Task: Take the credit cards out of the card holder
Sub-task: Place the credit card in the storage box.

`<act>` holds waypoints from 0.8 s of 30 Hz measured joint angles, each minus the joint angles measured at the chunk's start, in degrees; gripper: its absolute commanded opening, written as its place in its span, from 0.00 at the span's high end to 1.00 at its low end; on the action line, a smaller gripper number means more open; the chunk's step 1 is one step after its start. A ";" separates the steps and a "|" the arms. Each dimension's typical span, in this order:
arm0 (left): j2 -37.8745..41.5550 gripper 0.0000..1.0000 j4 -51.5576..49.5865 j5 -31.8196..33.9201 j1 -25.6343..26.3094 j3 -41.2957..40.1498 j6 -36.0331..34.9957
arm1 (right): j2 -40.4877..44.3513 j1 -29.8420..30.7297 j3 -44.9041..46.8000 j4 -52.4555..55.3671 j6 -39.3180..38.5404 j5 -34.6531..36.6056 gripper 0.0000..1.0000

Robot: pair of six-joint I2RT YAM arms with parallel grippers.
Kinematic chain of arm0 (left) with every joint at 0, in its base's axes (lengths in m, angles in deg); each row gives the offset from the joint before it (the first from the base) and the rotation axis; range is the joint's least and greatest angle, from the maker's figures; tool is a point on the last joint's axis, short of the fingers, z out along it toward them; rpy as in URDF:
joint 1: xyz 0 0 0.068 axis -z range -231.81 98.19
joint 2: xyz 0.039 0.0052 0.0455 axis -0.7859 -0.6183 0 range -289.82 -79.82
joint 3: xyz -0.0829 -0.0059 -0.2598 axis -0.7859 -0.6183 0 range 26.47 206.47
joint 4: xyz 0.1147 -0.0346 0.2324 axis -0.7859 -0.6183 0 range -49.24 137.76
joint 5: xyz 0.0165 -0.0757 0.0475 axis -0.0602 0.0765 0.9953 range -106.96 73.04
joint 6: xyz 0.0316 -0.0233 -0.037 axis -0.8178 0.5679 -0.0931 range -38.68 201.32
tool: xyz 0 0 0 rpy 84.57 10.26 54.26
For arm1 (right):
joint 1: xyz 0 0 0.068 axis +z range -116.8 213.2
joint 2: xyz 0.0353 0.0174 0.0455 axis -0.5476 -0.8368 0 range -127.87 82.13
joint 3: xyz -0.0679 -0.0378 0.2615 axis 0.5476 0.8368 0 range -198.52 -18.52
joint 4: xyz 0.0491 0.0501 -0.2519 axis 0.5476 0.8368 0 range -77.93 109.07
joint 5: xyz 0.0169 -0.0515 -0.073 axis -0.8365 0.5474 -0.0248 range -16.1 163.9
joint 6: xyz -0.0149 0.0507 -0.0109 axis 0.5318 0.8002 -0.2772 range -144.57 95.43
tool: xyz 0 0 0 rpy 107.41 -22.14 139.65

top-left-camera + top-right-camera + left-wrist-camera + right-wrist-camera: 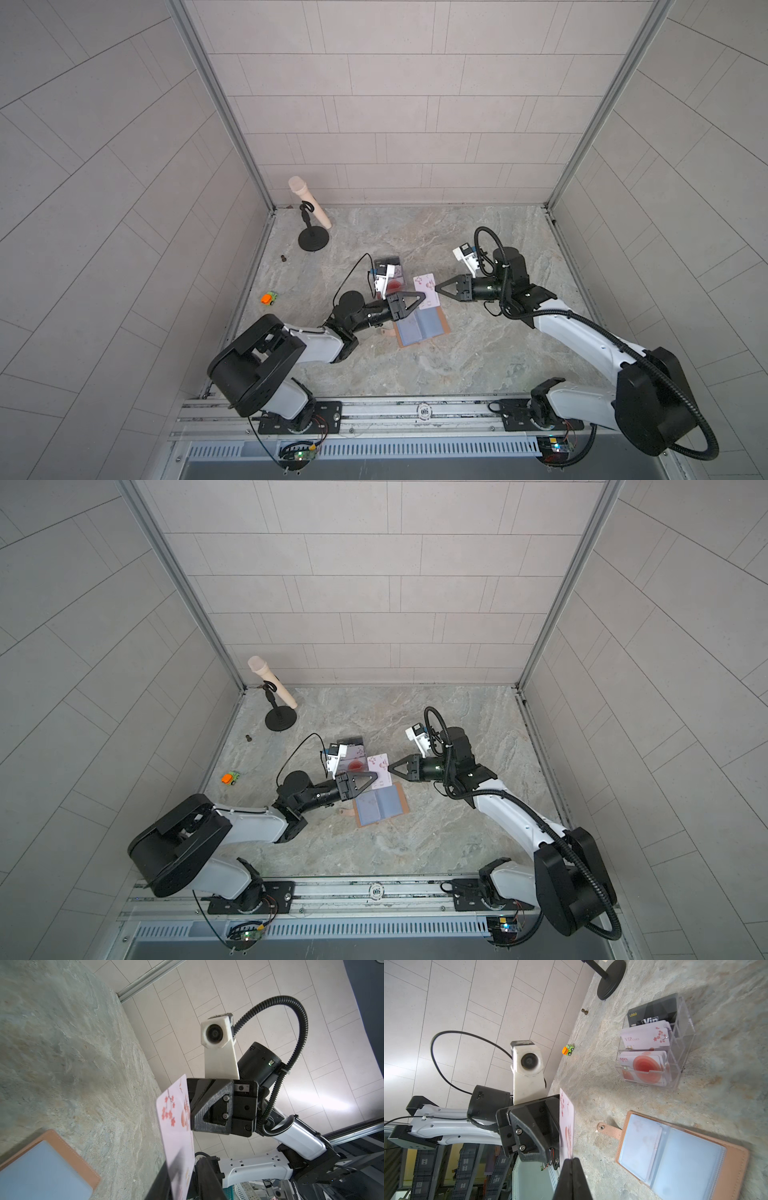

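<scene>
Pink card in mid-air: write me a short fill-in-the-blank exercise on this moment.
1. The blossom-printed card gripped by the right end effector is ____ in colour.
2. The tan card holder lies ____, its clear sleeves facing up.
3. The acrylic stand shows cards in ____ tiers.
4. The toy car is orange and ____.

Missing words: pink; open; three; green.
</scene>
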 measured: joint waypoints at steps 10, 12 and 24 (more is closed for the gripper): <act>0.48 0.97 -2.27 -0.44 -0.07 1.03 0.09 | 0.09 0.02 -0.35 2.56 -2.03 0.57 0.96; 1.18 0.98 -5.20 -0.87 -0.26 1.66 -1.22 | 0.09 0.02 -1.03 4.94 -3.45 1.20 0.88; 19.37 0.99 -69.79 3.17 -6.60 25.33 -43.87 | -1.92 0.07 -6.03 23.54 -14.27 8.74 0.48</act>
